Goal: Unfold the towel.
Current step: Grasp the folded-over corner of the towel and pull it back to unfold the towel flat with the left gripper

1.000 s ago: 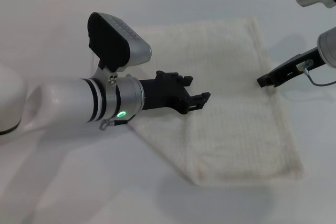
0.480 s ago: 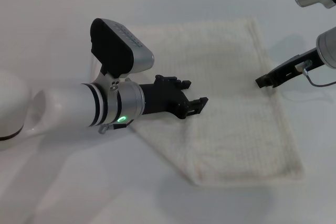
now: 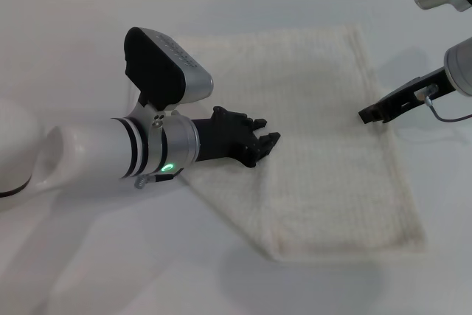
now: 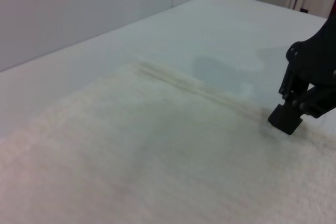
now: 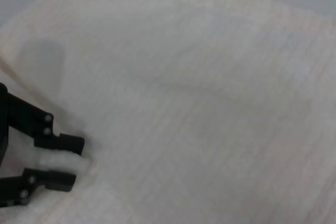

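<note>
Your left gripper (image 3: 267, 142) rests on the towel (image 3: 324, 160), fingers open with a bit of cloth between them. Your right gripper (image 3: 371, 114) touches the towel's edge; its fingers are shut.

The towel (image 3: 324, 138) lay flat on the table (image 3: 88, 256), toward the right half of the work area, with its far edge near the table's back and its near edge well short of the front. The left gripper (image 3: 259, 142) was positioned over the towel's left portion, fingertips down at the cloth, its arm reaching in from the left. The right gripper (image 3: 372, 113) sat at the towel's right edge, about midway along it, its arm entering from the right
</note>
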Action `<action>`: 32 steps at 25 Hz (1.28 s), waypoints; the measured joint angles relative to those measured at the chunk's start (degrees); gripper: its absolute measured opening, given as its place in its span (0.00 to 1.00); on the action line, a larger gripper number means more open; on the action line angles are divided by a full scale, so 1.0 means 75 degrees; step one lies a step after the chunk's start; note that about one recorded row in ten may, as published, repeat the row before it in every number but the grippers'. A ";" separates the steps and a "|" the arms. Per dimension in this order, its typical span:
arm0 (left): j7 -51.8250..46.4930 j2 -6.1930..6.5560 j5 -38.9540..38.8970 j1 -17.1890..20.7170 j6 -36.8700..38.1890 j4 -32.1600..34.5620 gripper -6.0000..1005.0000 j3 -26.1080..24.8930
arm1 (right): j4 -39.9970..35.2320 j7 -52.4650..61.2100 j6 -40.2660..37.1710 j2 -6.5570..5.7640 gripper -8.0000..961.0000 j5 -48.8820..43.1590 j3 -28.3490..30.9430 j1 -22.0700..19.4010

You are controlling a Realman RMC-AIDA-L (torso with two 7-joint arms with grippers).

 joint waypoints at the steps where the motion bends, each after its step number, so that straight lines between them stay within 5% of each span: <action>1: 0.0000 0.0000 -0.0001 0.0000 -0.0003 -0.0012 0.44 -0.0007 | 0.0000 0.0000 0.0000 0.0000 0.01 0.0000 0.0000 0.0000; 2: 0.0000 0.0000 -0.0003 0.0001 -0.0003 -0.0018 0.43 -0.0012 | 0.0002 0.0002 0.0001 0.0000 0.01 0.0000 0.0000 0.0001; 4: 0.0003 0.0000 -0.0003 0.0017 0.0002 -0.0015 0.20 -0.0018 | 0.0004 0.0005 0.0003 0.0000 0.01 0.0000 0.0000 0.0001; 11: 0.0161 0.0016 -0.0009 0.0093 0.0146 0.0096 0.06 -0.0023 | 0.0009 0.0017 -0.0007 0.0008 0.01 0.0000 -0.0026 0.0012; 16: 0.0845 0.0078 -0.0063 0.0602 0.1190 0.0525 0.06 -0.0616 | 0.0013 0.0018 -0.0025 0.0012 0.01 -0.0001 -0.0024 0.0014; 22: 0.1748 0.0095 -0.0086 0.1440 0.2766 0.0799 0.06 -0.2077 | 0.0013 0.0025 -0.0025 0.0012 0.01 -0.0001 -0.0032 0.0014; 32: 0.2962 0.0142 -0.0078 0.1975 0.5345 -0.0157 0.06 -0.4631 | 0.0037 0.0049 -0.0034 -0.0048 0.01 -0.0039 -0.0068 0.0024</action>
